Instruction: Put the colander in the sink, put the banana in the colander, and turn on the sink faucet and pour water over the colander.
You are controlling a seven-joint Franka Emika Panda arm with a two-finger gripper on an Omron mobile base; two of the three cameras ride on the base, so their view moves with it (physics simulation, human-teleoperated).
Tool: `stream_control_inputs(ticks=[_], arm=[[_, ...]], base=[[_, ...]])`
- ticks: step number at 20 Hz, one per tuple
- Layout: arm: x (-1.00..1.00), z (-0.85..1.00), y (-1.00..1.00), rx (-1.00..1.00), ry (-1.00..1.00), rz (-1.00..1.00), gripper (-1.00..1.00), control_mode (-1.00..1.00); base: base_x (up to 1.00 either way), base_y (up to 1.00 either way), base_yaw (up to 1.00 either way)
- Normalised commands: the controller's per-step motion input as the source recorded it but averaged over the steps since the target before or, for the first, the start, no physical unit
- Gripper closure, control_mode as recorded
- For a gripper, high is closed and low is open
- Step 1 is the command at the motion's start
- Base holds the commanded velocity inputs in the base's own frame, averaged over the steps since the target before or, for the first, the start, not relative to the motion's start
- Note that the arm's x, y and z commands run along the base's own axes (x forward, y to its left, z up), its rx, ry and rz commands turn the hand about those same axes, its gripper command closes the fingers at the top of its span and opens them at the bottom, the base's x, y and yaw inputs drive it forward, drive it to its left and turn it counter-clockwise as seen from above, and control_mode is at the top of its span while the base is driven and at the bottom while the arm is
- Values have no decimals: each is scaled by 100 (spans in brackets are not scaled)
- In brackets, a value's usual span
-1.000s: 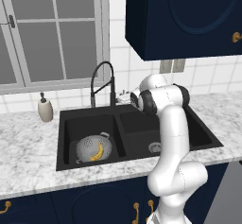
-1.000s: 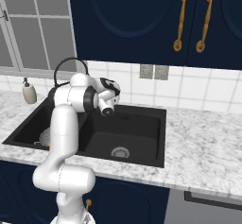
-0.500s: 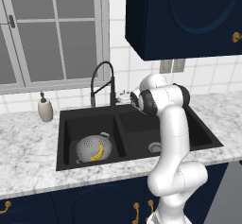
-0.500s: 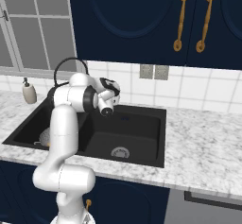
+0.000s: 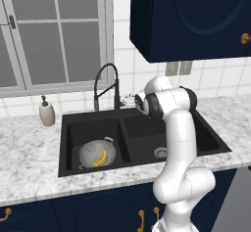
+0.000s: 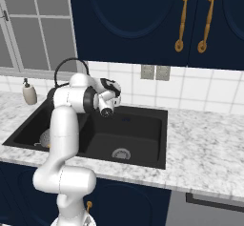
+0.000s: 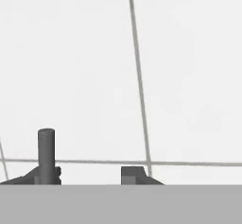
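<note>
Lower left of the left base view: banana point(image 5: 101, 157) is lying in the colander point(image 5: 90, 152) inside the sink point(image 5: 73, 130). Hand point(image 5: 128, 100), open and empty, is nearing the faucet point(image 5: 107, 85); water not yet running.

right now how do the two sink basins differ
The left basin holds the colander with the banana lying in it; the right basin holds nothing, so its silver drain shows. The faucet spout arches over the left basin, not the right. No water runs into either. Both are matte black, rectangular, and parts of one sink.
</note>
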Motion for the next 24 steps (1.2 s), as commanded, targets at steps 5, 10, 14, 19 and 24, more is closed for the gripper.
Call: stream_control_inputs(ticks=[5, 10, 14, 19, 24], arm=[[-18, 0, -100, 1, 2, 0, 100, -100], [-21, 0, -100, 2, 3, 0, 100, -100], [-19, 0, -100, 1, 6, 0, 100, -100], [-16, 0, -100, 0, 10, 0, 100, -100], [-19, 0, -100, 0, 9, 0, 100, -100]], base=[[0, 0, 0], [0, 0, 0], [0, 0, 0], [0, 0, 0], [0, 0, 0]])
